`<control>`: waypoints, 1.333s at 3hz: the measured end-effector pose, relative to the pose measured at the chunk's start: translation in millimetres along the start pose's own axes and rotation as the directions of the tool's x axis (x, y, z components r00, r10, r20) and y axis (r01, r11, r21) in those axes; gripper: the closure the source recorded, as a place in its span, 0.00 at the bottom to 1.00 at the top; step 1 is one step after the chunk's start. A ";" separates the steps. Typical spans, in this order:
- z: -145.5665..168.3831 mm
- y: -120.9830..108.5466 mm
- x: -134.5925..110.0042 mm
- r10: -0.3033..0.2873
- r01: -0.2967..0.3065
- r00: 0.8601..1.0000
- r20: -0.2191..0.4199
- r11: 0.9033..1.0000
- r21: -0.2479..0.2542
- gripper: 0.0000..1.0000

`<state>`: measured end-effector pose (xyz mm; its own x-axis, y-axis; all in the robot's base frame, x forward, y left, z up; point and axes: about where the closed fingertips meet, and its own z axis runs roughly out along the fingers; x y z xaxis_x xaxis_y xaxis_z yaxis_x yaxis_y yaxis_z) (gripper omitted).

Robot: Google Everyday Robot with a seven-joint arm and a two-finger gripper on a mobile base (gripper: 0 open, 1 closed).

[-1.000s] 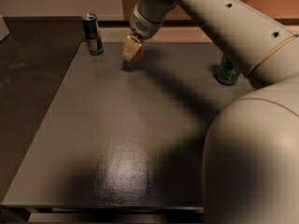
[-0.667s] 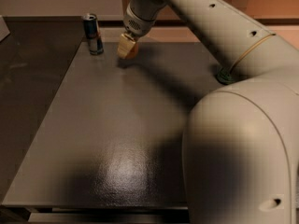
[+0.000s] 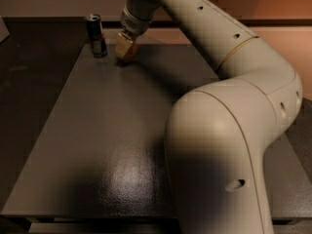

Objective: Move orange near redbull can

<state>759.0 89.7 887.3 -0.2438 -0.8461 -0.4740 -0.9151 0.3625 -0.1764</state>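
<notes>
Jaws: opening around the orange (image 3: 130,54), which shows only as an orange-tinted bulge low between them.
Gripper (image 3: 126,49): points down at the far end of the counter (image 3: 97,130); I cannot tell whether it is touching the counter or just above it.
Orange: inside the jaws and off to no side.
Redbull can (image 3: 96,35): upright, long axis vertical, just beside the jaws toward the view's left and slightly farther back, with a narrow strip of counter between them.
Judgement: the orange already looks near the can; what remains is setting it down without nudging the can.
Arm (image 3: 219,43): reaches from the big near elbow up and away, its wrist bent down over the jaws.
</notes>
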 end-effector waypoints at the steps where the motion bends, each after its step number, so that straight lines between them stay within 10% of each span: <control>1: 9.2 -1.5 -9.1 -0.015 0.015 1.000 0.007 1.000 -0.013 0.59; 4: 38.5 5.4 -18.2 -0.047 0.050 0.998 0.032 0.995 -0.081 0.00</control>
<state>770.8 122.1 861.8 -0.1899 -0.8492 -0.4927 -0.9492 0.2872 -0.1290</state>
